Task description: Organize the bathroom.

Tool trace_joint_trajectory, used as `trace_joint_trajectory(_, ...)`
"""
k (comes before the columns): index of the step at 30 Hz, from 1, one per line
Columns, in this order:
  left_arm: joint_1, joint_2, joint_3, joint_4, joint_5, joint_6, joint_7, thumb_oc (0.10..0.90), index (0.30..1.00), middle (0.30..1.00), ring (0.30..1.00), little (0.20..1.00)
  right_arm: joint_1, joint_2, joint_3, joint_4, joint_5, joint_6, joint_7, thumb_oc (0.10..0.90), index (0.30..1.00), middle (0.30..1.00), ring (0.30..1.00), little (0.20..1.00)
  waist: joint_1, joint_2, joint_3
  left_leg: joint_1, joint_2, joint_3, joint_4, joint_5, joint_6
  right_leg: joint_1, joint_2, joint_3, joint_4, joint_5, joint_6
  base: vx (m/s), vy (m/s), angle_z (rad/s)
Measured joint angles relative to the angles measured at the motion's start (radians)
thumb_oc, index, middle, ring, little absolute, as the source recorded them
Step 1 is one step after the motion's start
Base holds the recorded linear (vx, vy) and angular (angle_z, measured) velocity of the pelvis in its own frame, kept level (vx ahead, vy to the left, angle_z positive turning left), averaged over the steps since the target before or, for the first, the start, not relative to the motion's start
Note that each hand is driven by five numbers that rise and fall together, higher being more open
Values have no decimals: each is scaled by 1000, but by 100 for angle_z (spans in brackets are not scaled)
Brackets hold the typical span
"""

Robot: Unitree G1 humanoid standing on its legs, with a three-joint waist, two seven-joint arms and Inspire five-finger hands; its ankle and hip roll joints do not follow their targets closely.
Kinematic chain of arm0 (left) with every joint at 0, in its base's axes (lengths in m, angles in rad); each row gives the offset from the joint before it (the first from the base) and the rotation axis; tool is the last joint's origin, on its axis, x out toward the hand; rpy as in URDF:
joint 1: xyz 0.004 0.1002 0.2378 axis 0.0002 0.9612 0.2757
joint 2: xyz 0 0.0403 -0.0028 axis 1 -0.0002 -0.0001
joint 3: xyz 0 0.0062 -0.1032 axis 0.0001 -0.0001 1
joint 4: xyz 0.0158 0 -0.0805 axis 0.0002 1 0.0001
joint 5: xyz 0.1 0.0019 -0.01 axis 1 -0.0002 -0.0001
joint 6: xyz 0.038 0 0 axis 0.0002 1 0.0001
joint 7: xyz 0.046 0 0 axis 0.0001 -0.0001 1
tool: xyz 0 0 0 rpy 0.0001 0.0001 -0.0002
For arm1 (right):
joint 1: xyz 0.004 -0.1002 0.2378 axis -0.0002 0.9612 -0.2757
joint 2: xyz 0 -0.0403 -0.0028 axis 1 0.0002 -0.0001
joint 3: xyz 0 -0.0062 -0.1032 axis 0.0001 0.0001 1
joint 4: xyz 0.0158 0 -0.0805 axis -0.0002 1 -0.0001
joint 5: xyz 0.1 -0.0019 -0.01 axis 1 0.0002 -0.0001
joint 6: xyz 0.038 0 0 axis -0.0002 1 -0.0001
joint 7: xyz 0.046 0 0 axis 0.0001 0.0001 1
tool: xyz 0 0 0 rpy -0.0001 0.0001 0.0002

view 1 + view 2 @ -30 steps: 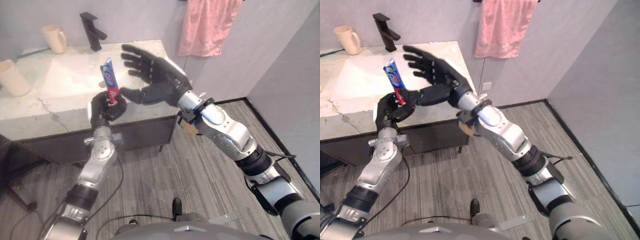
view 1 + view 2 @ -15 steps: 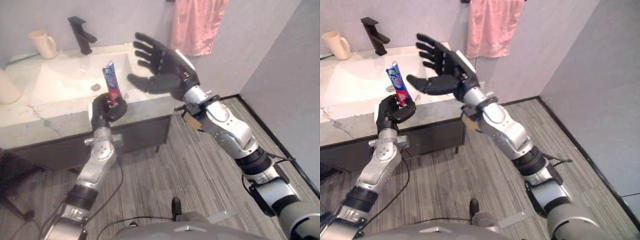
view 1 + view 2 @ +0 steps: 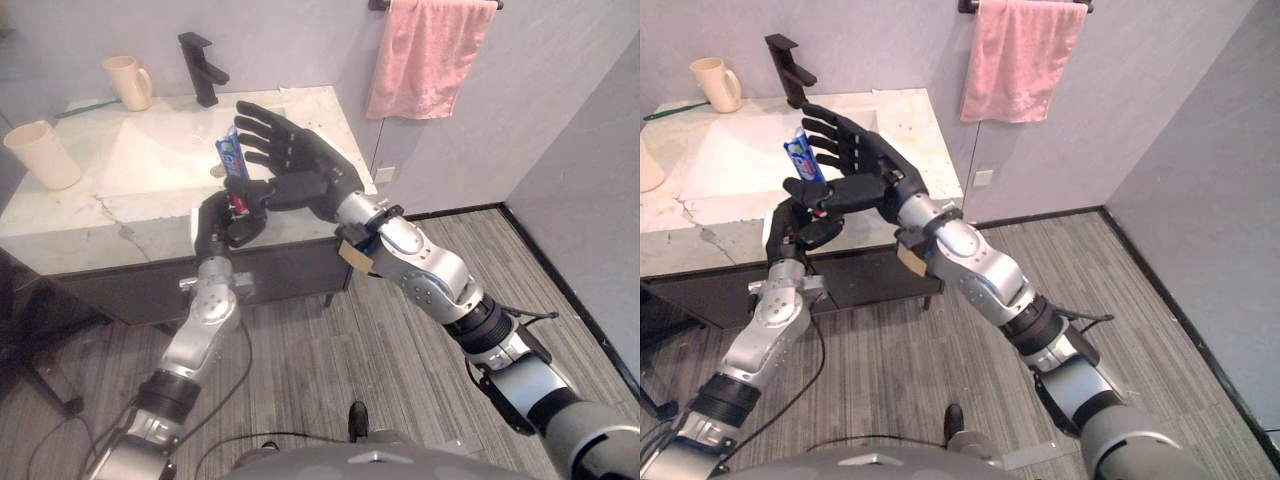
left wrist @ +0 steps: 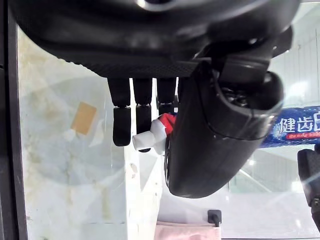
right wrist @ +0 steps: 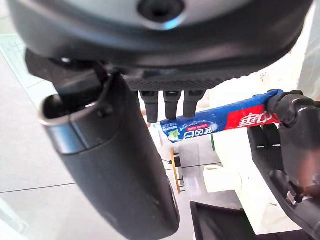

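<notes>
A blue and red toothpaste tube [image 3: 231, 160] stands upright over the front edge of the marble counter [image 3: 70, 215]. My left hand [image 3: 225, 222] is shut on its lower, capped end; the left wrist view shows the white cap [image 4: 149, 141] past the curled fingers. My right hand [image 3: 305, 172] is open, its straight fingers spread just behind the tube's upper part and its thumb reaching in from the side. In the right wrist view the tube [image 5: 220, 122] lies just past my straight fingertips [image 5: 171, 106], held by my left hand [image 5: 295, 137].
A white sink basin [image 3: 160, 150] is set in the counter, with a black faucet [image 3: 203, 68] behind it. A cream mug [image 3: 128, 82] stands at the back, a cream cup [image 3: 40, 155] at the left edge. A pink towel [image 3: 428, 55] hangs on the wall to the right.
My right hand has moved slightly closer to the tube and is still open, its fingers spread behind the tube's upper part. The left hand still holds the tube. The camera has shifted.
</notes>
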Motion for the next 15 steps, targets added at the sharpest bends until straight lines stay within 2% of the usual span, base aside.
trace_joint_trajectory(7, 0, 1, -1, -16, -4, 21, -20, 400, 300, 300, 300, 300, -2, -4, -1, 0, 28, 0, -22, 800, 900, 900, 900, 900, -8, 0, 0, -4, 0, -9, 1, 2, -1, 0, 0, -5, 0, -1, -1, 0, -5, 2)
trace_joint_trajectory(15, 0, 4, -8, -67, -3, 25, -39, 400, 300, 300, 300, 300, -5, -13, -6, 2, -34, -2, -68, 800, 900, 900, 900, 900, -9, 0, 0, -4, 0, -9, 0, 2, -1, 0, 1, -5, 0, -1, -1, 0, 0, 0)
